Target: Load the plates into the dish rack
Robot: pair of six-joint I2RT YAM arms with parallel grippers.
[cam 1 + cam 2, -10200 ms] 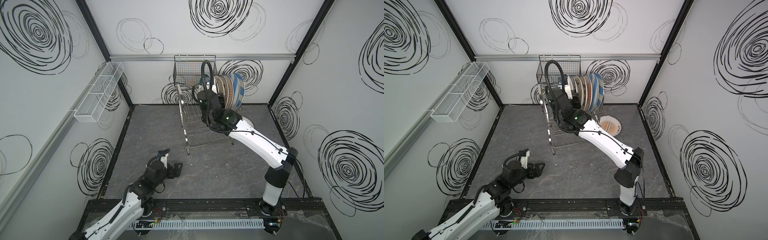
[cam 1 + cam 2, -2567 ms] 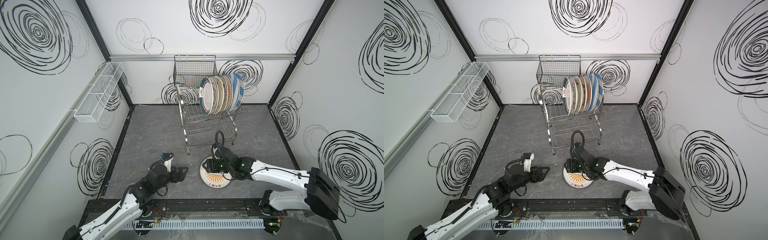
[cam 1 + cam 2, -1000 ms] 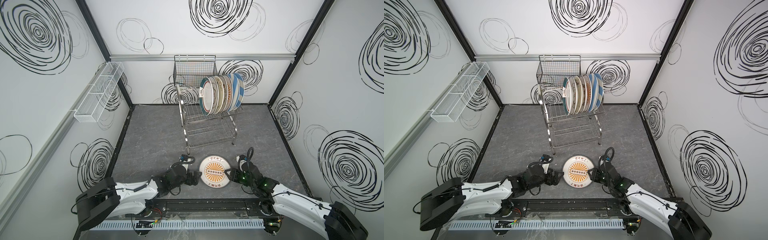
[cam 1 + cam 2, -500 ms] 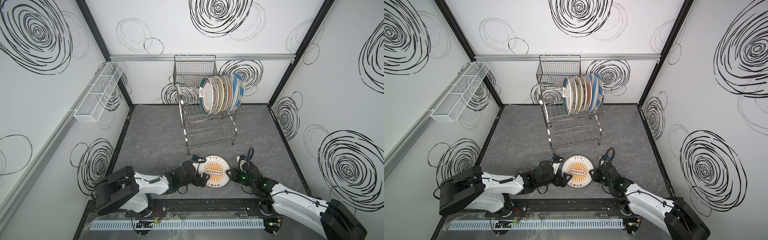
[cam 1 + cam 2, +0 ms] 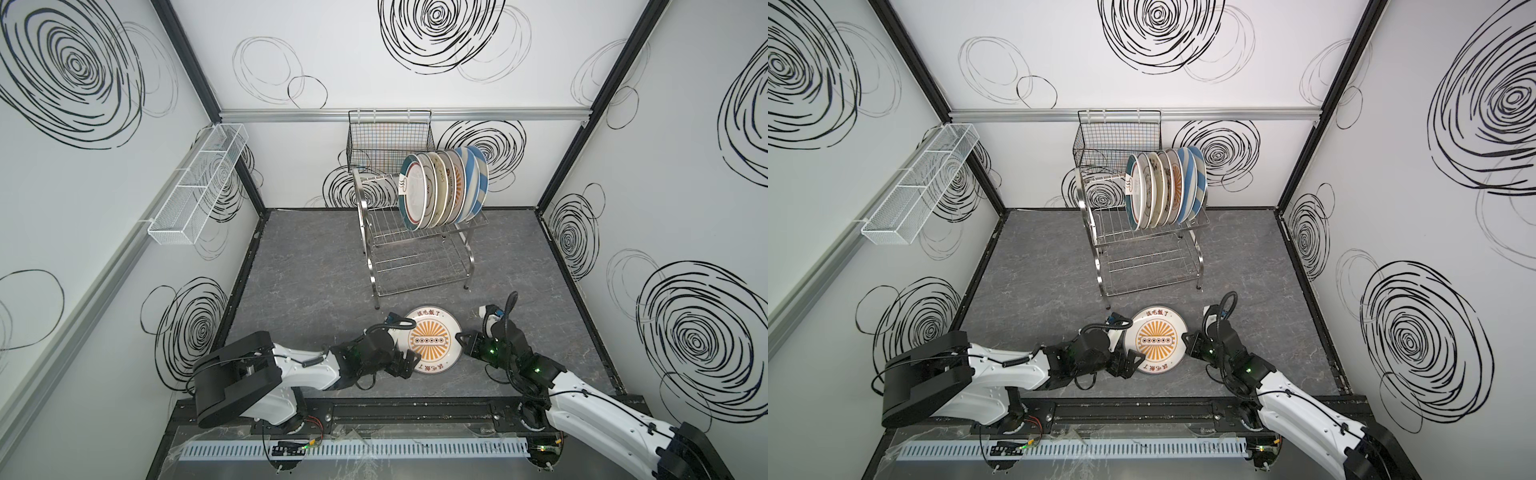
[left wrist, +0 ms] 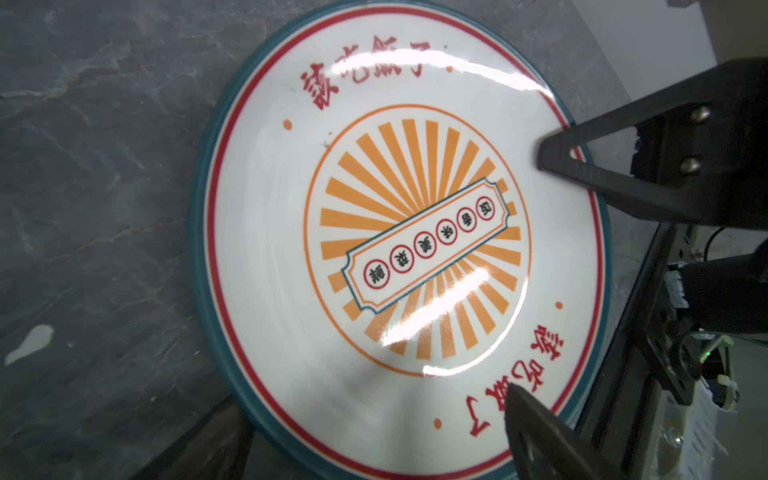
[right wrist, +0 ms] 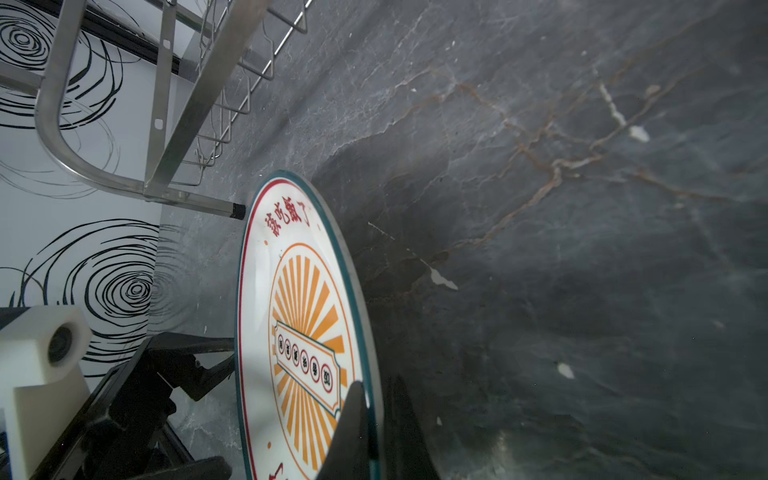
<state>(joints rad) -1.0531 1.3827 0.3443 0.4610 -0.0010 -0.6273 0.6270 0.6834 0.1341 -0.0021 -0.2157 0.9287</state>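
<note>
Plainly, our right gripper (image 7: 375, 397) is clenched on the sunburst plate (image 5: 432, 341). In the right wrist view one matte black finger (image 7: 353, 415) lies over the glossy face and its partner sits under the rim, with the thin teal edge pinched between them. In both top views that grip falls on the plate's right-hand rim, in the lower middle of the frame. At the plate's lower-left rim our left gripper (image 5: 410, 362) stands released, its tapered black fingers spread wide; whether either one touches the glaze we cannot tell. The plate itself is round, white and shiny. It has a teal outer band, a red ring, orange rays around a label-shaped banner, and red Chinese characters on two opposite sides. It lies face up on the grey, veined, stone-look table (image 5: 316, 270), just in front of the front feet of the dish rack (image 5: 417, 266). That rack is bright steel wire in two tiers with looped side handles, near the middle of the frame. The racked plates (image 5: 440, 191) stand on edge in a close row across the right part of its top tier, with the blue-and-white striped ones at the right end.
</note>
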